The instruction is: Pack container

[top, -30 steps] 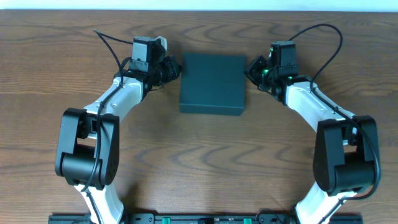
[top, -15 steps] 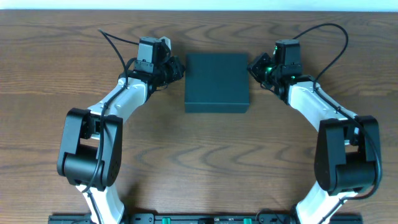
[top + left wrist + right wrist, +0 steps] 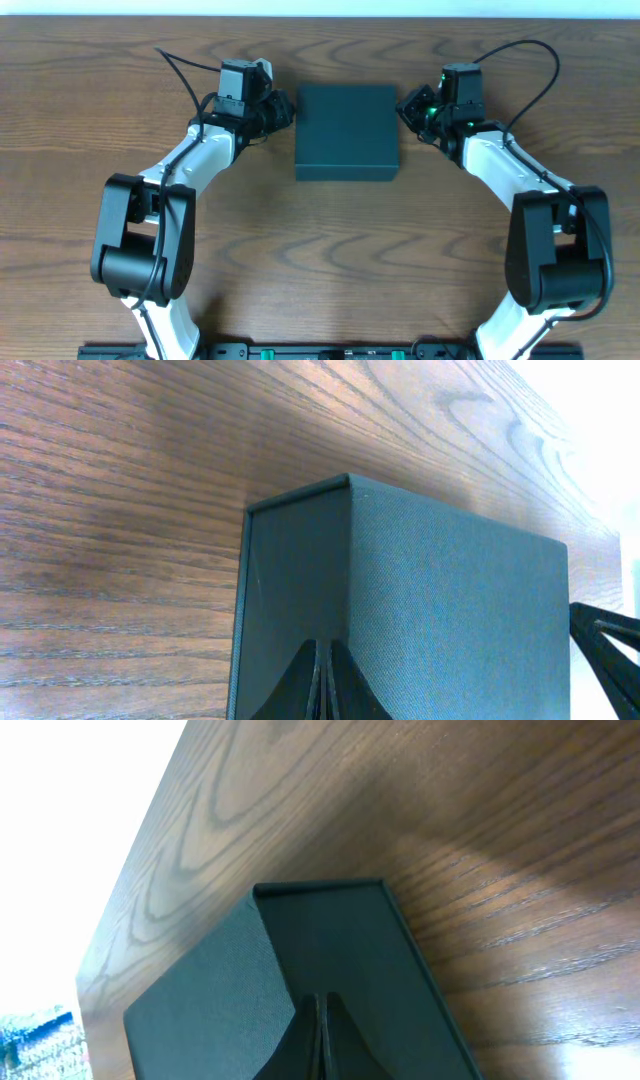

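Broadly, the wooden table (image 3: pixel 340 260) carries a single task item: the dark teal container (image 3: pixel 346 173), which sits flat toward 12 o'clock of the overhead view, squarely between the two arms. Its lid (image 3: pixel 346 122) lies down and flush, so the box reads as closed. Whether anything is inside cannot be told, and no goods to go in show in any view.

At the container's 9 o'clock wall is the left gripper (image 3: pixel 284 108), its fingers pressed together on nothing, the joined tips set against the box's side near an upper corner, as the left wrist view shows (image 3: pixel 322 665). At the 3 o'clock wall the right gripper (image 3: pixel 405 108) mirrors it, likewise closed tight and empty, tips meeting the opposite side (image 3: pixel 320 1015).

My judgement is that the arms are steadying or nudging the closed box from both flanks. If packing is unfinished, opening the lid and loading remain; if it is finished, only final placement is left.
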`<state>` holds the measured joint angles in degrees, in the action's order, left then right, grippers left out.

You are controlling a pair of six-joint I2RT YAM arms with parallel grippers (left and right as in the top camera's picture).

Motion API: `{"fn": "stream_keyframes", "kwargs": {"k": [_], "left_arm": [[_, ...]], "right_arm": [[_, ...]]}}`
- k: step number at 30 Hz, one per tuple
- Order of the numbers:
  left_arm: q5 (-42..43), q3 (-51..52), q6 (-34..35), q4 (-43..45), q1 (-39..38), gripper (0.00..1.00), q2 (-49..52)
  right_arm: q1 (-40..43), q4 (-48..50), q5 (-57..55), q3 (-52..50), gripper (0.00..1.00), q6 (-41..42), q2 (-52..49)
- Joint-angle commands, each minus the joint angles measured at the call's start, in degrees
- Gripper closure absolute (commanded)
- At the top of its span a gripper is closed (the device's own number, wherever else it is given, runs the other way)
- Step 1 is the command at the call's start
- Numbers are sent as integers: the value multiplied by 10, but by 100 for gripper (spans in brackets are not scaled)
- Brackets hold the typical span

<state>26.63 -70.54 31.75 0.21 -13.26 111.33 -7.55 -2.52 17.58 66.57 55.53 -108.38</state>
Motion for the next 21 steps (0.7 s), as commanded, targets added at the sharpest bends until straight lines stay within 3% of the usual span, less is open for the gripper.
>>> {"fn": "stream_keyframes", "kwargs": {"k": [1,16,21], "left_arm": [[15,-21,4,2,-2,95,9],[-4,-21,2,2,38,94,9],[-7,-28,-53,-20,72,95,9]], "right_arm": [[-24,2,21,2,98,10,-3],[-9,0,16,2,98,-2,-3],[18,-16,11,4,98,-52,-3]]}}
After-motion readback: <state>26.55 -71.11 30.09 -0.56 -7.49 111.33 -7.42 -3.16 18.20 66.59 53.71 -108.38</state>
